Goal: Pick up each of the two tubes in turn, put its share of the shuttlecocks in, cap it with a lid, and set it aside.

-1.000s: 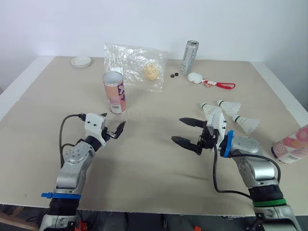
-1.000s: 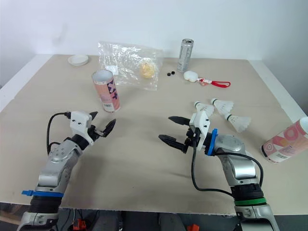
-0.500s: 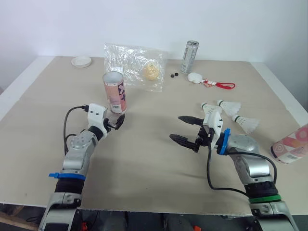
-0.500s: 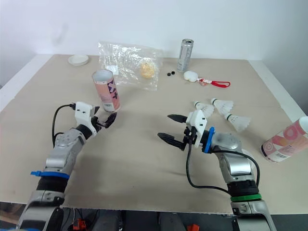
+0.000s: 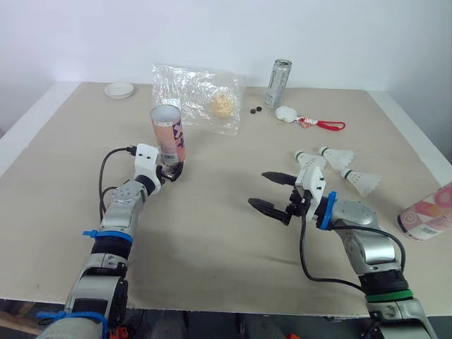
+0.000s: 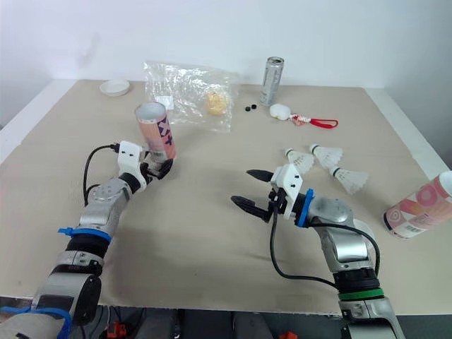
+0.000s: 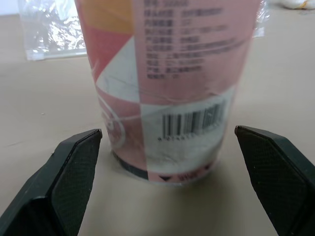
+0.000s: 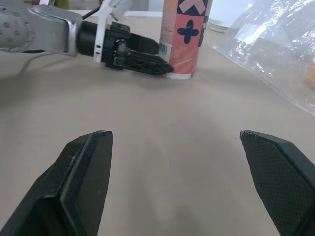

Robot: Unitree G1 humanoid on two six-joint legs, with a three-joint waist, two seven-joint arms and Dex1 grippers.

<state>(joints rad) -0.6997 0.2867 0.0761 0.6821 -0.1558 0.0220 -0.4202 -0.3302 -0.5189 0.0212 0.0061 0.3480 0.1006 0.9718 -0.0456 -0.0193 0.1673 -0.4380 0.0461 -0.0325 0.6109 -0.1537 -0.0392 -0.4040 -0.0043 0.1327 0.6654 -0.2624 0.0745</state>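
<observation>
A pink patterned tube (image 5: 168, 134) stands upright, mouth open, on the left half of the table. My left gripper (image 5: 169, 171) is open at its base; in the left wrist view the fingers (image 7: 74, 172) flank the tube (image 7: 167, 83) with gaps on both sides. A second pink tube (image 5: 427, 212) stands upright at the right edge. Three shuttlecocks (image 5: 337, 154) lie together right of centre. My right gripper (image 5: 272, 191) hovers open and empty, left of the shuttlecocks. A white lid (image 5: 119, 90) sits at the far left corner.
A clear plastic bag (image 5: 200, 97) holding a yellowish ball lies behind the left tube. A metal can (image 5: 278, 83), two small black pieces (image 5: 253, 110) and a white charm on a red cord (image 5: 287, 113) stand at the back.
My left gripper has moved forward to the base of the left tube, so its fingers now flank it. The right gripper has barely shifted.
</observation>
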